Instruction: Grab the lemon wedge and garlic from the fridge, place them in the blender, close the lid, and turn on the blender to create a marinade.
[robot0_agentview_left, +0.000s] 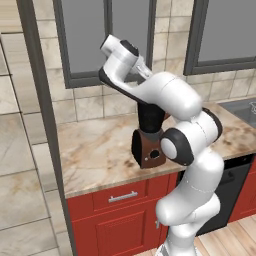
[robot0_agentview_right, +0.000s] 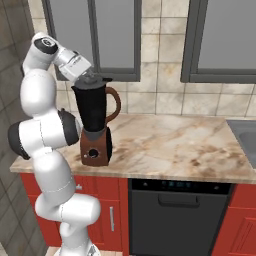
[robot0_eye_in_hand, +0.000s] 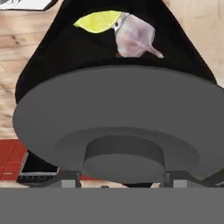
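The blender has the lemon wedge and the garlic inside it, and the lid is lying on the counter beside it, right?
Not quite. The lemon wedge and garlic are inside the blender, but the lid is not on the counter: the hand view shows it at the jar's top, between the gripper fingers.
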